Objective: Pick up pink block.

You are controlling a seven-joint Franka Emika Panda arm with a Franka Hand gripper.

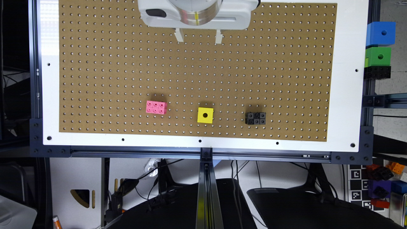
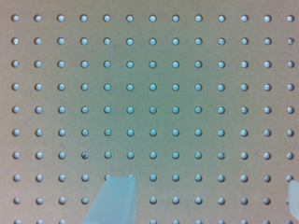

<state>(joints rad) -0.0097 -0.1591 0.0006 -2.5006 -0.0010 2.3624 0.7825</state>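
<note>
Three pieces in a row along the near part of a brown pegboard (image 1: pixel 197 73): pink block (image 1: pixel 156 107) toward the exterior view's left, yellow cube (image 1: pixel 205 115) with one hole in the middle, black brick (image 1: pixel 255 118) toward the exterior view's right. All three apart from one another, flat on the board, nothing stacked on or leaning against the pink block. Gripper (image 1: pixel 198 35) at the far edge of the board, well apart from the row, fingers spread wide with bare pegboard between them, holding nothing. In the wrist view, two pale fingertips (image 2: pixel 113 200) over rows of holes, gripper (image 2: pixel 203 200) over plain board.

Pegboard set in a white panel (image 1: pixel 51 95) on a dark metal frame (image 1: pixel 203 154). Blue block (image 1: pixel 380 33), green block (image 1: pixel 378 56) and a black one stacked at the frame's edge on the exterior view's right. Below the near rail, cables, dark stands and a bin of coloured blocks (image 1: pixel 384 184) beside a black-and-white marker sheet.

Upper part of the gripper body cut off by the picture's edge. One fingertip in the wrist view barely inside the frame. Hole pattern on the black brick hard to make out.
</note>
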